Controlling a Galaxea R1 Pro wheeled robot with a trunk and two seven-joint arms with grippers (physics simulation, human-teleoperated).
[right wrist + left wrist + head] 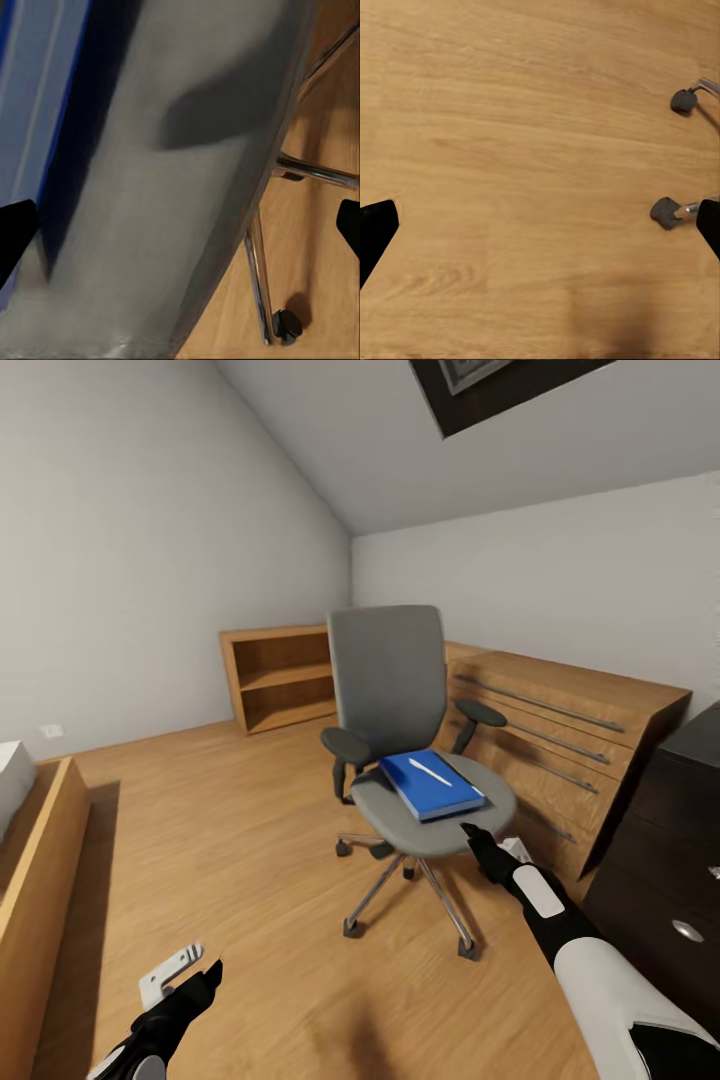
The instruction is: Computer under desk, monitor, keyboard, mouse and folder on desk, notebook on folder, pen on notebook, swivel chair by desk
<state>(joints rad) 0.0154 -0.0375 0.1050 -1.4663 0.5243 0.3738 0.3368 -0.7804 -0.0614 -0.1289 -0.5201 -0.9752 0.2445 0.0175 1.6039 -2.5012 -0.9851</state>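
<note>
A grey swivel chair (400, 690) stands mid-room on the wood floor. On its seat (440, 825) lies a flat blue folder (432, 785) with a white pen (430, 771) on top; I cannot tell whether a notebook lies between them. My right gripper (478, 845) is open at the seat's front edge, just short of the folder. In the right wrist view it (180, 232) spans the seat (187, 187) with the folder (37, 97) at one side. My left gripper (205, 980) hangs open low over bare floor, with the chair's casters (666, 212) nearby.
A low wooden bookshelf (280, 675) stands against the back wall. A wooden dresser (560, 740) runs along the right wall behind the chair, and a dark cabinet (670, 860) is at the near right. A wooden bed frame (40, 880) borders the left.
</note>
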